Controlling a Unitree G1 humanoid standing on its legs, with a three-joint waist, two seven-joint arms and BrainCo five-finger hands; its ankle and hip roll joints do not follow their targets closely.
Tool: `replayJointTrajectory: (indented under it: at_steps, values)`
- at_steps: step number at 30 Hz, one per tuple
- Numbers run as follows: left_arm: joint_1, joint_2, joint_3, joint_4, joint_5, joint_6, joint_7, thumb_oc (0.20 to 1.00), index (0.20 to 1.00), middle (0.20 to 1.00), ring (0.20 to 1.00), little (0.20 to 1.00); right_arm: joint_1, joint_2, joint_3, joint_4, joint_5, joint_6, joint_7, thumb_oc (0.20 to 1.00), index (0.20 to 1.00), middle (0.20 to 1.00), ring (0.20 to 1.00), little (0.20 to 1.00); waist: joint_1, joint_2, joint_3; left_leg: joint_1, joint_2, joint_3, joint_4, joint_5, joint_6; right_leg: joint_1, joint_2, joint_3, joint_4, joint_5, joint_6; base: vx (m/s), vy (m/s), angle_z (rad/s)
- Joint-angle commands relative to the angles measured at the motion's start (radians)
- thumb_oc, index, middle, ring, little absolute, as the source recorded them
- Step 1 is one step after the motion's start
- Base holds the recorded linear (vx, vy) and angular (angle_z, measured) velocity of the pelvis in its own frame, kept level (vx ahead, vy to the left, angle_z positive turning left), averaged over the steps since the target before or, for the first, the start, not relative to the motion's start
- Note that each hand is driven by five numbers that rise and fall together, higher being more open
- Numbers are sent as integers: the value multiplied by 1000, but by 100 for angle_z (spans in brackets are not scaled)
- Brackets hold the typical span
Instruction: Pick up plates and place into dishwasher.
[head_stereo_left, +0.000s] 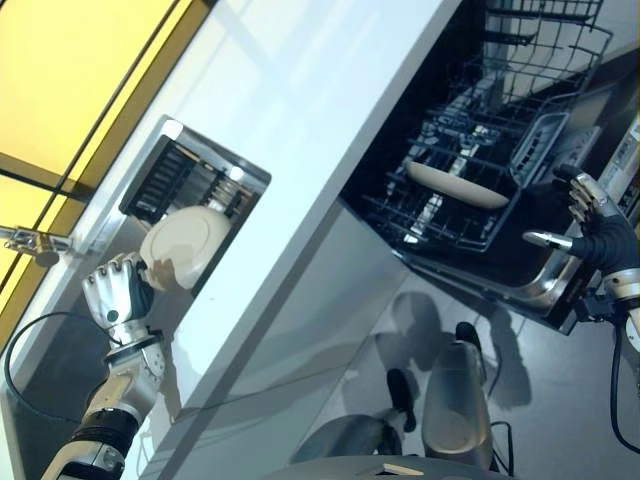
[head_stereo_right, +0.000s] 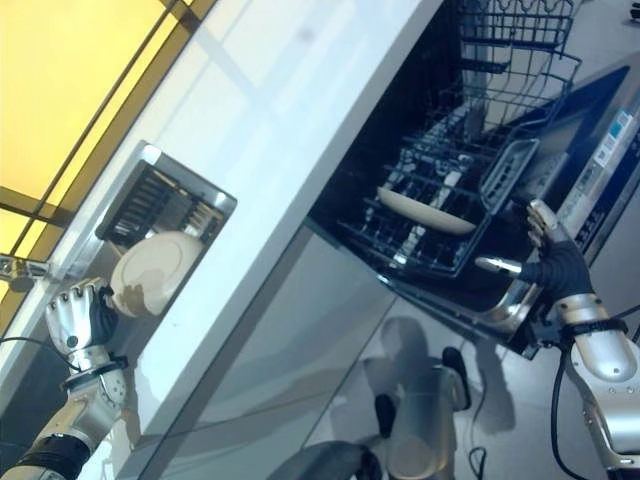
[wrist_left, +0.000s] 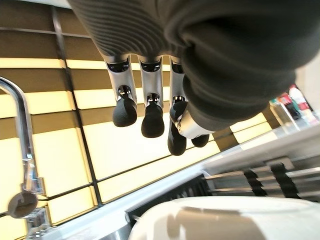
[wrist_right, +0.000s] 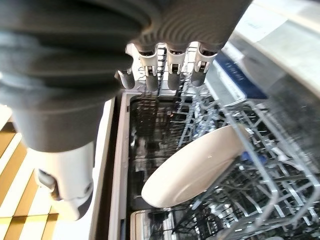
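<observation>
The countertop (head_stereo_left: 300, 150) looks smooth and glossy white. Beside it, the dishwasher rack (head_stereo_left: 470, 190) is dark coated wire, holding a matt cream plate (wrist_right: 195, 170). The drying rack (head_stereo_left: 190, 185) set in the countertop looks like brushed metal.

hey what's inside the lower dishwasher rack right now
One cream plate stands on edge among the tines of the lower rack. A grey cutlery basket sits at the rack's end; its contents can't be seen. The right hand hovers nearby, open.
</observation>
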Motion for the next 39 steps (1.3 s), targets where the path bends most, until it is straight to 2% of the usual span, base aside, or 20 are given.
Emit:
replayJointTrajectory:
  at_steps: [1, 4, 6, 8, 9, 12, 15, 18, 22, 25, 28, 30, 39]
  values:
    - [49, 51, 95, -1, -46, -16, 28, 200, 200, 200, 200, 200, 60, 35, -33, -104, 20, -61, 10, 1000, 1000, 1000, 1000, 1000, 33, -79, -138, 0, -49, -14, 4, 12, -10, 38, 36, 56, -322, 247, 56, 36, -24, 0]
    - [70, 50, 108, -10, -13, -24, 1, 200, 200, 200, 200, 200, 69, 40, -43, -106, 23, -54, 15, 1000, 1000, 1000, 1000, 1000, 36, -81, -147, 10, -48, -16, 1, 9, -8, 57, 36, 52, -330, 244, 57, 40, -17, 0]
    - [77, 58, 100, -16, 58, -50, -57, 200, 200, 200, 200, 200, 69, 39, -48, -107, 26, -45, 14, 1000, 1000, 1000, 1000, 1000, 38, -83, -150, 14, -47, -15, 4, 6, -6, 63, 35, 49, -330, 243, 58, 40, -9, 1]
    - [81, 72, 79, -25, 118, -79, -117, 824, 824, 824, 824, 824, 70, 34, -59, -106, 32, -37, 23, 1000, 1000, 1000, 1000, 1000, 37, -81, -149, 15, -47, -14, 7, 3, -6, 65, 34, 48, -328, 242, 59, 33, 12, 1]
    - [80, 85, 58, -33, 157, -87, -170, 1000, 1000, 1000, 1000, 1000, 67, 27, -67, -107, 37, -27, 29, 1000, 1000, 1000, 1000, 1000, 35, -80, -148, 15, -48, -14, 9, 2, -5, 67, 34, 48, -329, 242, 59, 0, 0, 0]
    - [72, 108, 2, -32, 215, -105, -242, 1000, 1000, 1000, 1000, 1000, 51, -4, -80, -105, 57, 0, 43, 1000, 1000, 1000, 1000, 1000, 27, -73, -137, 13, -49, -10, 15, 1, -5, 65, 34, 51, -327, 242, 58, 33, 47, -1]
    - [51, 131, -48, -24, 213, -105, -261, 1000, 1000, 1000, 1000, 1000, 30, -45, -87, -98, 86, 19, 51, 1000, 1000, 1000, 1000, 1000, 19, -68, -126, 3, -48, -4, 21, -1, -4, 52, 36, 58, -320, 241, 57, 11, 46, -2]
    - [27, 135, -81, -9, 207, -104, -230, 1000, 1000, 1000, 1000, 1000, 20, -65, -84, -85, 96, 14, 56, 1000, 1000, 1000, 1000, 1000, 13, -66, -116, -8, -50, 1, 28, -2, -4, 39, 37, 63, -314, 240, 58, 3, 43, -1]
    - [4, 142, -110, -12, 275, -108, -201, 1000, 1000, 1000, 1000, 1000, 13, -80, -82, -70, 93, 7, 53, 1000, 1000, 1000, 1000, 1000, 9, -64, -104, -17, -55, 3, 41, -4, -3, 27, 35, 64, -303, 241, 57, 26, 40, -1]
    - [-24, 141, -138, 0, 356, -79, -154, 1000, 1000, 1000, 1000, 1000, -1, -100, -79, -64, 94, 16, 50, 1000, 1000, 1000, 1000, 1000, 2, -64, -92, -26, -59, 6, 51, -4, -3, 10, 35, 70, -292, 243, 55, 22, 53, 0]
    - [-52, 138, -180, 16, 409, -19, -141, 1000, 1000, 1000, 1000, 1000, -23, -117, -74, -55, 94, 18, 48, 1000, 1000, 1000, 1000, 1000, -4, -66, -72, -47, -60, 9, 64, -1, -4, -20, 39, 78, -276, 247, 52, -22, 42, -2]
    - [-59, 127, -191, 41, 403, 40, -122, 1000, 1000, 1000, 1000, 1000, -32, -130, -71, -59, 101, 24, 37, 1000, 1000, 1000, 1000, 1000, -6, -72, -64, -62, -61, 12, 70, -2, -4, -43, 44, 85, -267, 249, 52, -28, 19, -8]
    - [-80, 66, -196, 171, 394, 132, 8, 1000, 1000, 1000, 1000, 1000, -76, -161, -52, -42, 110, 17, 18, 1000, 1000, 1000, 1000, 1000, -4, -95, -18, -113, -61, 20, 106, -3, -9, -130, 52, 93, -223, 260, 48, -19, 21, -7]
